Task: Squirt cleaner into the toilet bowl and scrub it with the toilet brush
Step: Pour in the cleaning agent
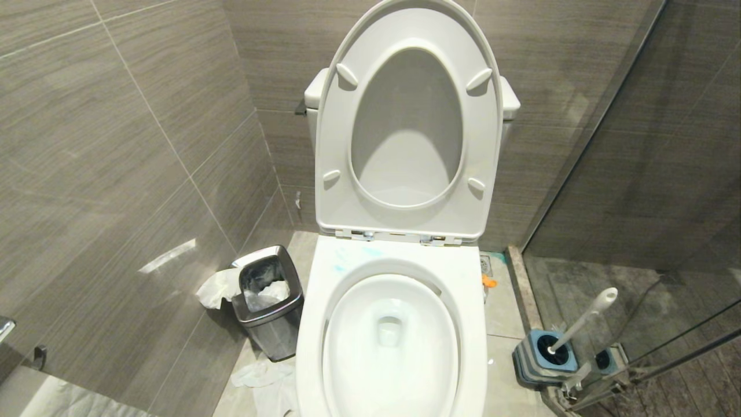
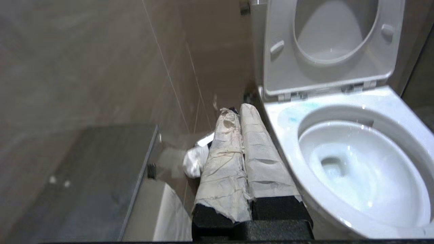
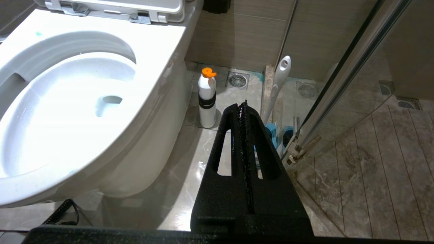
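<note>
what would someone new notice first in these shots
The large white glossy toilet bowl fills the middle, seat and lid raised, pale turquoise cleaner streaks on its back rim. To its right the slim white toilet brush leans in its grey-and-blue base, with an orange-capped white bottle on the floor between; a small steel waste bin sits on the left.

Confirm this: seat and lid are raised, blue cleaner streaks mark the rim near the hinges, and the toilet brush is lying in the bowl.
One thing is wrong: the toilet brush is not in the toilet bowl. The head view shows it standing in its grey-and-blue base on the floor, on the robot's right. The seat and lid are raised, and the cleaner streaks do mark the rim near the hinges.
</note>
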